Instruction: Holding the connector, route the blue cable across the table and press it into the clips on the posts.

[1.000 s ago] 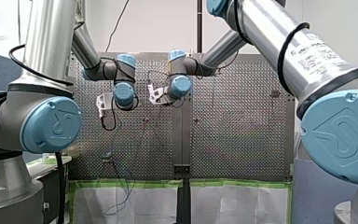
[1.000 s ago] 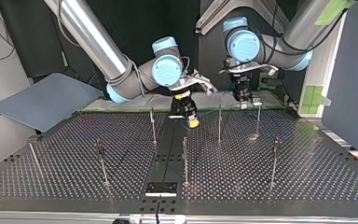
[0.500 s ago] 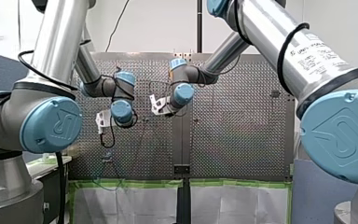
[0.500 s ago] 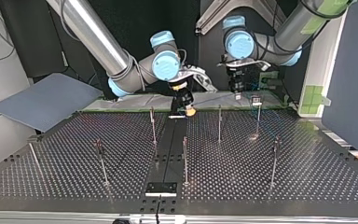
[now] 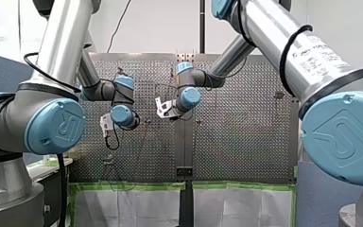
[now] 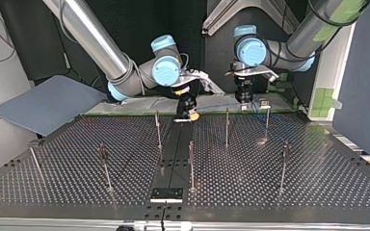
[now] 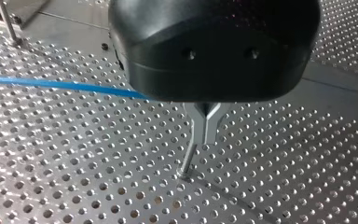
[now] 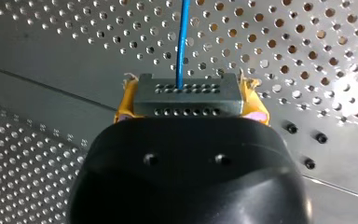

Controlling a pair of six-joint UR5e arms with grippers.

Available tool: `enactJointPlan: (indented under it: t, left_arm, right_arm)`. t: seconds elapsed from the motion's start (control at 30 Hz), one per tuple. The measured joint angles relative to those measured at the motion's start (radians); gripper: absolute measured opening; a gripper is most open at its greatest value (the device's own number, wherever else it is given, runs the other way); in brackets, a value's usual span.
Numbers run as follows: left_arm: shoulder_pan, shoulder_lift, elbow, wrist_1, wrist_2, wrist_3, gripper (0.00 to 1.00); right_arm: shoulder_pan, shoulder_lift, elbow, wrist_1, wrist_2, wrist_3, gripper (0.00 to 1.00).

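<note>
Between the yellow pads (image 8: 125, 105) of my right gripper (image 8: 189, 100), the right wrist view shows the grey connector (image 8: 191, 91) clamped. The blue cable (image 8: 182, 42) leaves the connector's holed face and runs straight ahead over the perforated worktop (image 8: 307, 56).

Top view: my left gripper (image 6: 244, 99) stands near the connector, toward the view's right, with a faint blue line between them.

Left wrist view: the cable passes under that gripper's black housing; whether it is apart or together I cannot tell.

Front view: blue joint caps (image 5: 56, 126) bear a UR emblem. The label (image 5: 324, 52) on my right arm is too blurred to read.
</note>
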Motion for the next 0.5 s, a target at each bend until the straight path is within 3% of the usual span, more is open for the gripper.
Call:
enactJointPlan:
  t: [0.2, 0.37, 0.5]
  left_arm:
    - [0.011, -0.052, 0.018, 0.043, 0.003, -0.012, 0.0]
    - [0.022, -0.073, 0.034, 0.067, 0.015, -0.015, 0.0]
    - [0.033, -0.076, 0.043, 0.078, 0.031, -0.016, 0.0]
  right_arm:
    - [-0.013, 0.027, 0.0, -0.019, -0.013, 0.01, 0.0]
    - [-0.024, 0.041, 0.0, -0.055, -0.027, 0.041, 0.0]
    - [-0.036, 0.047, 0.0, -0.069, -0.03, 0.05, 0.0]
